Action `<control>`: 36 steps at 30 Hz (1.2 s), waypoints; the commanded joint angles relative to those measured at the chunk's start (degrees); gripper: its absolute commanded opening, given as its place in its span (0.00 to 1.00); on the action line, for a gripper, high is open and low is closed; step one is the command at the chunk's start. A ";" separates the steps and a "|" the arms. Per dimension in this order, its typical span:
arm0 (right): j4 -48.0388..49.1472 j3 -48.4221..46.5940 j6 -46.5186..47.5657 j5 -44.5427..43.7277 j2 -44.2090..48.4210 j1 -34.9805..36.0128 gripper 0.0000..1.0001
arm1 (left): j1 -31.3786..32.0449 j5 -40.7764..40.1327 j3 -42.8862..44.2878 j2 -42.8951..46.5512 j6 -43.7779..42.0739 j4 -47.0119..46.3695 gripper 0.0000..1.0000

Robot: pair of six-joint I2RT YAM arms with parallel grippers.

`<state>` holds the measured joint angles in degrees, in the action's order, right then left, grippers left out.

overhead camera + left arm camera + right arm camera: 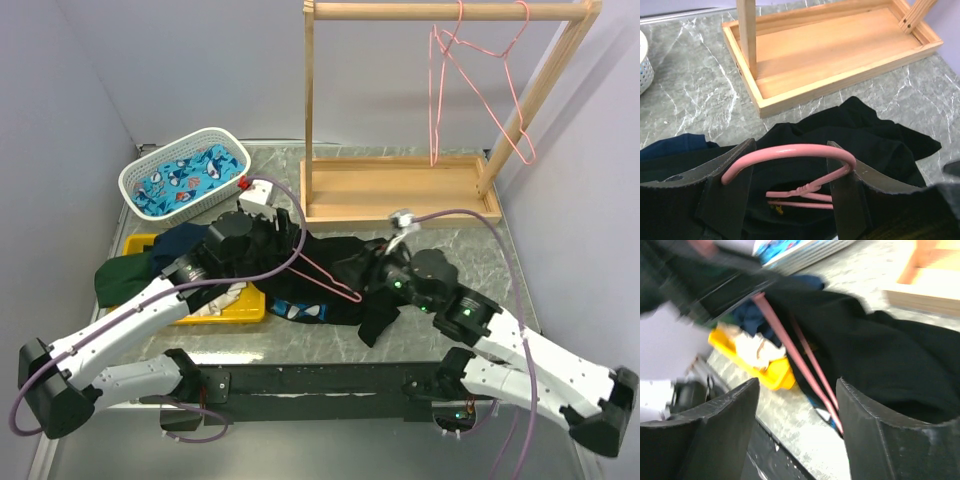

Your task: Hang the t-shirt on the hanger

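Observation:
The black t-shirt lies crumpled on the marble table between my two arms. A thin pink wire hanger is held above it, its arms running toward the shirt's lower edge. In the left wrist view the hanger's hook spans from one finger to the other, and my left gripper is shut on it over the shirt's neck opening. My right gripper stands open, nothing between its fingers, just off the shirt's edge. The hanger's two wires pass close by its right finger. That view is blurred.
A wooden rack stands at the back with two more pink hangers on its rail. A white basket of blue printed cloth sits back left. A yellow tray, a dark green garment and a navy one lie left.

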<state>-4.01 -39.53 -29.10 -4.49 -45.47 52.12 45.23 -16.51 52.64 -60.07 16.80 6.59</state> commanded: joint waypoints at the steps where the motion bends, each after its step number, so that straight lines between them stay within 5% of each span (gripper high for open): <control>1: -6.63 2.43 -8.77 3.76 1.70 -7.63 0.62 | 0.03 -2.21 -1.05 4.17 -2.20 -4.39 0.01; 4: -2.85 5.51 -9.57 12.39 0.13 -13.35 0.60 | 0.12 -0.45 -2.28 5.93 -3.43 -5.01 0.01; 16: 1.20 1.30 -4.39 21.81 -14.81 -13.62 0.66 | 0.82 6.92 -6.41 13.14 -6.51 -3.61 0.01; 26: -3.54 -2.03 -2.36 18.56 -5.68 -14.24 0.83 | 1.87 7.37 -6.59 13.93 -7.22 0.79 0.01; 36: -7.41 -6.87 -0.70 17.24 -18.31 -14.15 0.67 | 2.32 13.61 -6.76 15.34 -9.50 2.29 0.01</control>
<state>-8.56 -43.40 -31.88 14.44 -57.60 37.50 47.37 -5.61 45.32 -46.92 10.48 9.87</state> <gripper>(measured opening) 0.678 0.466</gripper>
